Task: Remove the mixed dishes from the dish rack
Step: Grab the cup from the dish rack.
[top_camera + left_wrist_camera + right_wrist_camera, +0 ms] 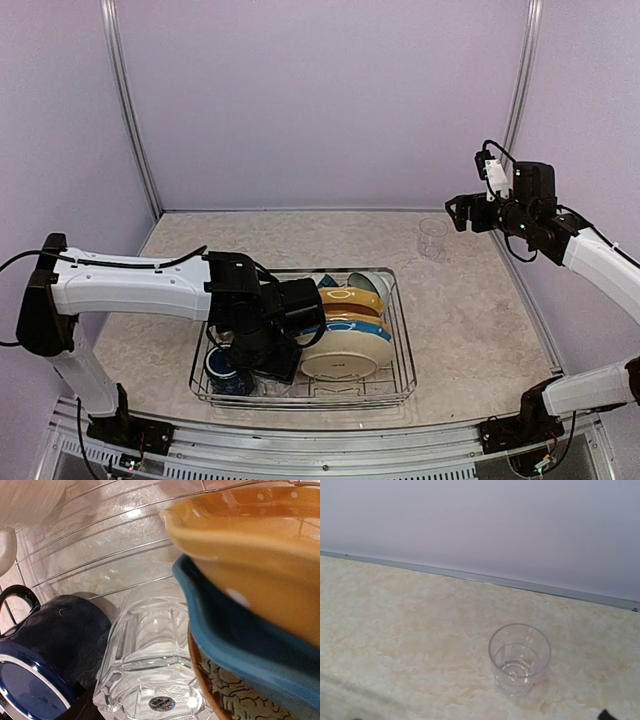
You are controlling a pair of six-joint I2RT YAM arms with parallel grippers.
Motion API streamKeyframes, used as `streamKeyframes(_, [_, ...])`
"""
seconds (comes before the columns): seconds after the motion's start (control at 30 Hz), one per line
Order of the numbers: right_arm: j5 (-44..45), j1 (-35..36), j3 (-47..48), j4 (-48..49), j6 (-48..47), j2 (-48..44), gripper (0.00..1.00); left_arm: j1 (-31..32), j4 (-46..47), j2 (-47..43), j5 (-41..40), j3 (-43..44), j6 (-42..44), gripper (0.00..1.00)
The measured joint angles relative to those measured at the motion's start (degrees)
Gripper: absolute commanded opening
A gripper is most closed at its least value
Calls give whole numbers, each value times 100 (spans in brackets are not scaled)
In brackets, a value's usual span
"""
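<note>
The silver wire dish rack point(400, 330) holds the mustard plate point(352, 298), the blue-rimmed plate point(366, 327) and the cream plate point(345, 358) on edge, a teal-and-white bowl point(372, 284) and a navy mug point(224, 372). My left gripper point(283, 358) reaches down into the rack next to the plates; its fingers are hidden. The left wrist view shows a clear tumbler point(150, 665) upside down, base toward the camera, between the navy mug point(50, 650) and the plates point(250, 545). My right gripper point(459, 212) is open and empty above another tumbler point(520, 657), which stands upright on the table.
Part of a cream mug point(22, 502) shows at the top left of the left wrist view. The upright tumbler point(433, 238) stands near the back right corner, close to the wall rail point(470, 576). The rack sits near the table's front edge.
</note>
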State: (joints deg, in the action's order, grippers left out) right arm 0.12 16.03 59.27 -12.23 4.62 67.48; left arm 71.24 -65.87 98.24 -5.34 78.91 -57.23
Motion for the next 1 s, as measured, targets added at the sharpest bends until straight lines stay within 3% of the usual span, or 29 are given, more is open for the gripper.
streamKeyframes(0.3, [-116,0,0,7,44,0,100,72,13,-133,-68,-68,-103,48])
streamKeyframes(0.67, [-208,0,0,11,83,13,100,120,87,-946,-116,-339,-208,40])
streamKeyframes(1.0, [-374,0,0,61,116,214,100,122,-85,-2365,-166,-442,9,34])
